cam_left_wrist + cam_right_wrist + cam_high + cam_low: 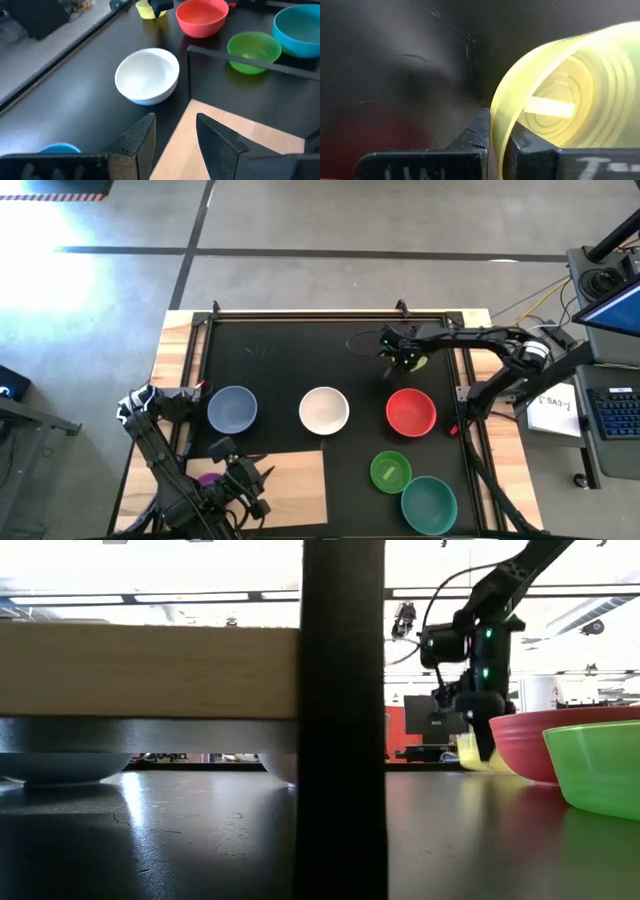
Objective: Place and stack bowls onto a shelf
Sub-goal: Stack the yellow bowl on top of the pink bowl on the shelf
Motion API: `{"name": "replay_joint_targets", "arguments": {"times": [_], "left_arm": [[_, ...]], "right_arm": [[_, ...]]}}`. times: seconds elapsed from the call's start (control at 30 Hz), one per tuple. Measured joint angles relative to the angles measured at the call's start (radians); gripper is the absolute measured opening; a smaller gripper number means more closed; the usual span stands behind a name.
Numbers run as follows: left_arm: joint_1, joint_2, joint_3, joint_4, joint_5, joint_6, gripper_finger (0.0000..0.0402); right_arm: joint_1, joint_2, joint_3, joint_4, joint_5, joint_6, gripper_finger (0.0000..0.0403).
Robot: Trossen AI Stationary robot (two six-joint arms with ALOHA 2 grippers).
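My right gripper (pixel 404 361) is at the mat's far right, shut on a small yellow-green bowl (pixel 570 100), just behind the red bowl (pixel 411 412). The white bowl (pixel 324 410) and the slate-blue bowl (pixel 232 409) stand in a row with the red one on the black mat (pixel 300 360). The green bowl (pixel 390 471) and the teal bowl (pixel 429 503) sit at the near right. My left gripper (pixel 175 135) hovers open over the light-wood shelf (pixel 240 140) at the near left, with nothing between its fingers. My right gripper pinches the yellow-green bowl's rim (pixel 496 131), one finger inside the bowl and one outside. The fingers come from above, pointing steeply down. The bowl is tipped, its hollow turned toward the wrist camera; whether it is clear of the mat I cannot tell.
The shelf (pixel 150 670) stands raised above the mat on a black frame, with a black post (pixel 343 720) close to the low camera. A magenta bowl (pixel 207 478) peeks out by my left arm. A bit of blue bowl (pixel 60 148) shows behind my left fingers. Wooden table edges flank the mat.
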Motion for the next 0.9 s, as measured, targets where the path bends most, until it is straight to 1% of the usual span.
{"name": "replay_joint_targets", "arguments": {"times": [0.13,0.23,0.33,0.47,0.6,0.73,0.9], "left_arm": [[0.002,0.000,0.000,0.000,-0.052,0.024,0.0126],[0.008,0.000,0.000,0.000,-0.078,0.059,0.0126],[0.018,0.000,0.000,0.000,-0.094,0.075,0.0126],[0.035,0.001,0.000,0.017,-0.108,0.081,0.0126],[0.058,0.001,0.000,0.097,-0.135,0.134,0.0126],[0.084,0.001,0.000,0.259,-0.142,0.322,0.0126],[0.112,0.001,0.000,0.525,-0.110,0.661,0.0126]], "right_arm": [[0.018,-0.084,0.059,-0.060,-0.080,-0.033,0.0008],[0.050,-0.159,0.124,-0.094,-0.184,-0.049,0.0008],[0.103,-0.235,0.197,-0.114,-0.320,-0.085,0.0008],[0.210,-0.318,0.288,-0.116,-0.505,-0.107,0.0008],[0.372,-0.363,0.359,-0.115,-0.590,-0.115,0.0008],[0.558,-0.368,0.386,-0.114,-0.639,-0.154,0.0008],[0.776,-0.326,0.389,-0.088,-0.651,-0.182,0.0008]]}}
